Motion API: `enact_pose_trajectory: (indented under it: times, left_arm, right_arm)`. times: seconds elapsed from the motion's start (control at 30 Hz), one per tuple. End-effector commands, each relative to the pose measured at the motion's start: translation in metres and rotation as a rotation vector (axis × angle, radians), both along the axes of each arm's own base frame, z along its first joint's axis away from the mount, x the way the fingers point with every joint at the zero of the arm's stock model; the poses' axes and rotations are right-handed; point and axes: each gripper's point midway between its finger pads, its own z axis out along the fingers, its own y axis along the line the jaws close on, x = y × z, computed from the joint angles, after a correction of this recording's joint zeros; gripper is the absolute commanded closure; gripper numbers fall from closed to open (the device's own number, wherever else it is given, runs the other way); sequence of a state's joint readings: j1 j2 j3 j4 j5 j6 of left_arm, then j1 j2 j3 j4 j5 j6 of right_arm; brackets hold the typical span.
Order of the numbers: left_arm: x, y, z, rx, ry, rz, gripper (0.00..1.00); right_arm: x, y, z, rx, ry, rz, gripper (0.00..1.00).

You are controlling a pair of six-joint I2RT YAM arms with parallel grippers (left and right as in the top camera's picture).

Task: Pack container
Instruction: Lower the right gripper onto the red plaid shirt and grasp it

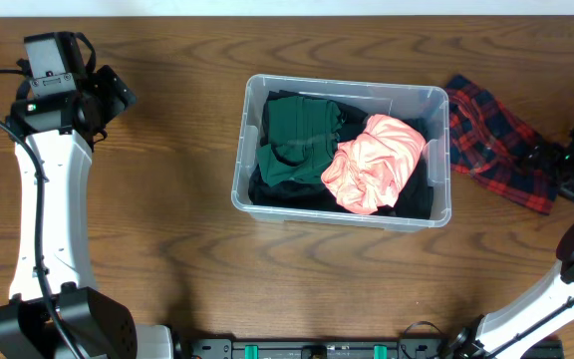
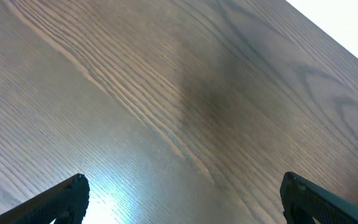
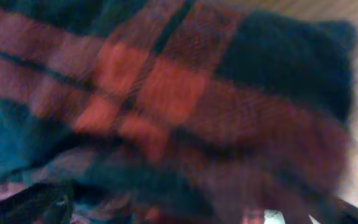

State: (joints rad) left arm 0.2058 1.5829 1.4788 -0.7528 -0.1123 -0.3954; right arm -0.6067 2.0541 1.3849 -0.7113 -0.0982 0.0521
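In the container (image 1: pixel 352 84), garments (image 1: pixel 377 165) lie packed.
You've the plaid cloth (image 1: pixel 491 145) left outside; left pincer (image 2: pixel 182 202) and right pincer (image 1: pixel 558 160) gape wide.

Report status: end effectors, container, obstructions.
Left end effector open, over table. Right end effector open, at plaid cloth outside container. Inside: green garment, pink garment, dark cloth. Nothing blocking the opening.

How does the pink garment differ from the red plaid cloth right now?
The pink garment lies bunched inside the container, atop dark clothes; the red plaid cloth lies outside it on the table, spread flatter. The pink garment is plain; the plaid cloth is checked red and navy. Both are loose fabric.
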Motion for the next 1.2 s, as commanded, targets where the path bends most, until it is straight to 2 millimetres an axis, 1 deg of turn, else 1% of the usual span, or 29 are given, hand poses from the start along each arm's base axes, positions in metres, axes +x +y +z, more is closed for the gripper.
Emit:
enact_pose_trajectory:
  times: [0.0, 0.1, 0.2, 0.33, 0.4, 0.63, 0.77, 0.87, 0.97, 1.03, 1.13, 1.17]
  left_arm:
    - [0.0, 0.004, 0.003, 0.014, -0.003, 0.012, 0.02]
    - [0.0, 0.004, 0.003, 0.014, -0.003, 0.012, 0.02]
    - [0.0, 0.004, 0.003, 0.014, -0.003, 0.012, 0.02]
    - [0.0, 0.004, 0.003, 0.014, -0.003, 0.012, 0.02]
    - [0.0, 0.004, 0.003, 0.014, -0.003, 0.012, 0.02]
    - [0.0, 0.004, 0.003, 0.014, -0.003, 0.012, 0.02]
    - [0.0, 0.004, 0.003, 0.014, -0.003, 0.012, 0.02]
    - [0.0, 0.004, 0.003, 0.014, -0.003, 0.012, 0.02]
    - [0.0, 0.004, 0.003, 0.014, -0.003, 0.012, 0.02]
    - [0.0, 0.004, 0.003, 0.014, -0.003, 0.012, 0.02]
    - [0.0, 0.004, 0.003, 0.014, -0.003, 0.012, 0.02]
    - [0.0, 0.004, 0.003, 0.014, -0.003, 0.012, 0.02]
  right_arm:
    - [-0.016, 0.004, -0.013, 0.003, 0.021, -0.025, 0.01]
    - [-0.016, 0.012, -0.021, 0.028, 0.001, -0.018, 0.01]
    - [-0.014, 0.018, -0.024, 0.056, -0.022, -0.011, 0.01]
    - [-0.009, 0.023, -0.022, 0.088, -0.052, -0.003, 0.1]
    - [-0.006, 0.026, -0.022, 0.104, -0.065, 0.002, 0.17]
    - [0.002, 0.035, -0.018, 0.158, -0.114, 0.017, 0.32]
    - [0.008, 0.041, -0.015, 0.192, -0.15, 0.031, 0.44]
    - [0.009, 0.041, -0.014, 0.195, -0.153, 0.033, 0.58]
    - [0.009, 0.041, -0.014, 0.195, -0.153, 0.033, 0.58]
    - [0.009, 0.041, -0.014, 0.195, -0.153, 0.033, 0.62]
    - [0.009, 0.041, -0.014, 0.195, -0.153, 0.033, 0.73]
    - [0.009, 0.041, -0.014, 0.195, -0.153, 0.033, 0.83]
